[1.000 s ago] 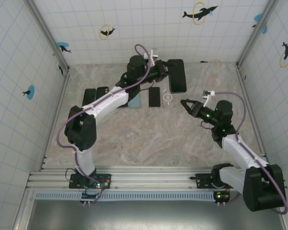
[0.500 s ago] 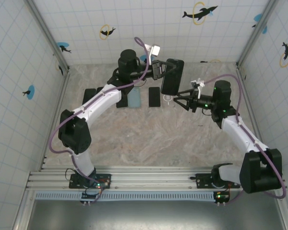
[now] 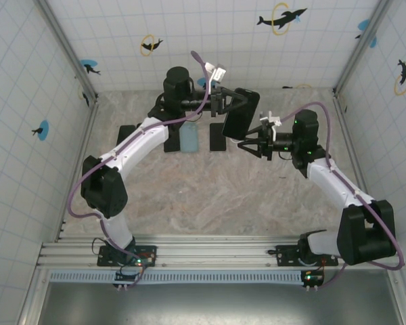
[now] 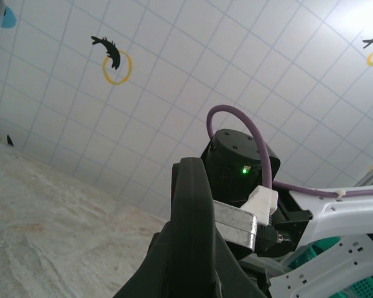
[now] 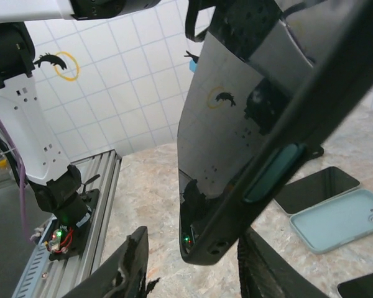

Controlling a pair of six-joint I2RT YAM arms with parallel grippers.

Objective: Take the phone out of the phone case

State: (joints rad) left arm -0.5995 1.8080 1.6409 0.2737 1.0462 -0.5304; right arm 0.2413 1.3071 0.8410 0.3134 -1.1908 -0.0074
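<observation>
**First:** Tiled walls [image 3: 210, 40] with dolphin stickers all round and a marbled worktop [image 3: 210, 196] underneath, yet the real business is up in the air over the far half.

**Second:** The phone [image 3: 241, 114], you mean? It sits in its phone case [image 5: 336, 87], lifted well clear of the worktop and tilted, glass face turned towards the right arm.

**First:** Yes. The left hand [image 3: 224, 101] is clamped tight on one edge of it. The right hand [image 5: 193, 273] is partly open with its fingers [image 5: 132, 264] either side of the lower corner. It has hold of nothing, as far as I can see.

**Second:** What worries you?

**First:** The drop. If the right hand pries at that corner and the phone pops free all at once, there's only hard worktop under it. I'd guess it lands among the spare phones [image 3: 218, 137] and the pale blue case [image 3: 189, 140] lying below.

**Second:** And the left grip?

**First:** That's the other risk. It pinches a slick case by one edge. A hard push from the right could twist the lot out of the jaws, or squeeze case and phone together so they won't part.

**Second:** Could the fingers miss?

**First:** Easily. The corner is thin, and a pad that slides onto the glass gets no purchase on the rim.
</observation>
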